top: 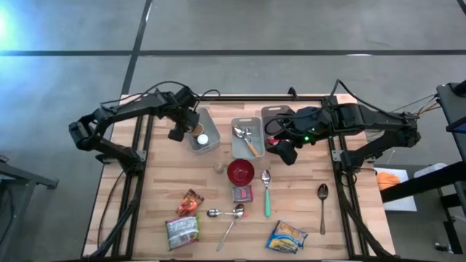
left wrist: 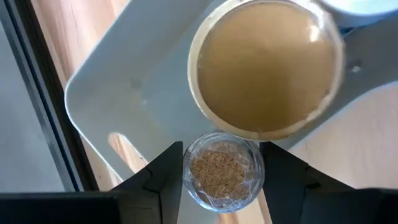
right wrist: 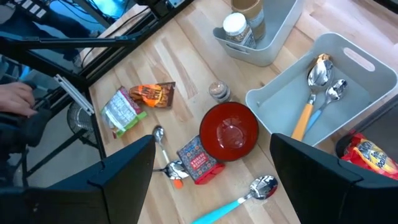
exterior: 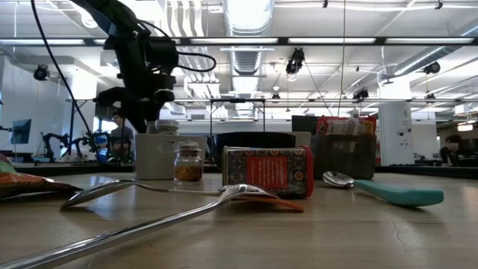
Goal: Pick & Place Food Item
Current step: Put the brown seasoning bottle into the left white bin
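My left gripper (top: 177,133) is at the far left, over the white bin (top: 212,116), and is shut on a small clear glass jar (left wrist: 222,171) of tan granules. Inside the bin stand a wide tan-lidded container (left wrist: 267,68) and a white-lidded jar (top: 204,140). My right gripper (top: 286,153) hangs open above the table's far middle with nothing between its fingers. Below it, a red bowl (right wrist: 229,132), a red tin (right wrist: 198,160) and a small spice jar (right wrist: 217,91) rest on the wooden table. My left gripper pinches the small glass jar by two opposite sides of its round wall (left wrist: 189,177), one finger on each. The fingers come from above, pointing steeply down. The jar hangs lifted clear, over the bin's edge beside the tan-lidded container.
A grey bin (top: 247,122) holds spoons, and a dark bin (top: 275,114) holds a red and yellow packet (right wrist: 367,152). Snack packets (top: 191,201) (top: 182,231) (top: 286,236), a teal-handled spoon (top: 266,195) and metal spoons (top: 322,204) lie nearer. A person's hand (right wrist: 15,96) shows beyond the table.
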`<state>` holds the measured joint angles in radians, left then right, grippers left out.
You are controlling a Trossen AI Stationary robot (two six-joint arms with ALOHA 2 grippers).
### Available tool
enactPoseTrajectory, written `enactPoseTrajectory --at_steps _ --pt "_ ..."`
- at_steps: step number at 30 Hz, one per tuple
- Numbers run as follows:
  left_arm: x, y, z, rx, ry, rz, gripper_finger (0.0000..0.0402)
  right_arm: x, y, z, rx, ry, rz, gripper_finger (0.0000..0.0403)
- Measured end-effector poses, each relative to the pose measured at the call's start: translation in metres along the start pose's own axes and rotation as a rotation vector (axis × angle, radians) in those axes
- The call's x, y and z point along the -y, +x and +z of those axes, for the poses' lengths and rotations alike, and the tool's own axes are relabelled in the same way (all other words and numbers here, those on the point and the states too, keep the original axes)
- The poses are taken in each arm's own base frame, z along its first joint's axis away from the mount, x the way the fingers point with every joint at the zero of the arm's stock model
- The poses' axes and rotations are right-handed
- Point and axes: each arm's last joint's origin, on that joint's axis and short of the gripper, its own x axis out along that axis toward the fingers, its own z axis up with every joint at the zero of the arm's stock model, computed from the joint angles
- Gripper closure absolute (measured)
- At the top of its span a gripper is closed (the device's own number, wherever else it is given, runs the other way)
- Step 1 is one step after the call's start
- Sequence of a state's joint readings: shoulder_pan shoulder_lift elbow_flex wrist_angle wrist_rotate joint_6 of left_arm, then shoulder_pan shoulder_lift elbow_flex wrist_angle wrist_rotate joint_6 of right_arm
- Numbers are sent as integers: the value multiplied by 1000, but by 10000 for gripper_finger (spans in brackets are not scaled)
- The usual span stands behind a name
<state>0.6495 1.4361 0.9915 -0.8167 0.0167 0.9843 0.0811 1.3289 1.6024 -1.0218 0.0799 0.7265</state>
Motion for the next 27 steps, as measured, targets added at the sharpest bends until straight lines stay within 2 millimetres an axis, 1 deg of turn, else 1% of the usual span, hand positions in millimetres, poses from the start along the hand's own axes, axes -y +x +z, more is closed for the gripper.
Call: enactPoseTrajectory --at_steps 4,9,18,24,27 --pt "0 4 0 31 38 11 236 0 0 0 0 3 0 90" --pt "7 15 -4 37 40 -11 236 0 0 0 0 18 0 90" --pt "13 24 -7 56 29 -28 236 0 0 0 -1 25 2 90" --pt "12 27 -6 77 -26 -38 236 0 0 0 -1 25 2 90" --pt "12 33 -5 68 -76 -56 236 0 0 0 -1 25 2 90"
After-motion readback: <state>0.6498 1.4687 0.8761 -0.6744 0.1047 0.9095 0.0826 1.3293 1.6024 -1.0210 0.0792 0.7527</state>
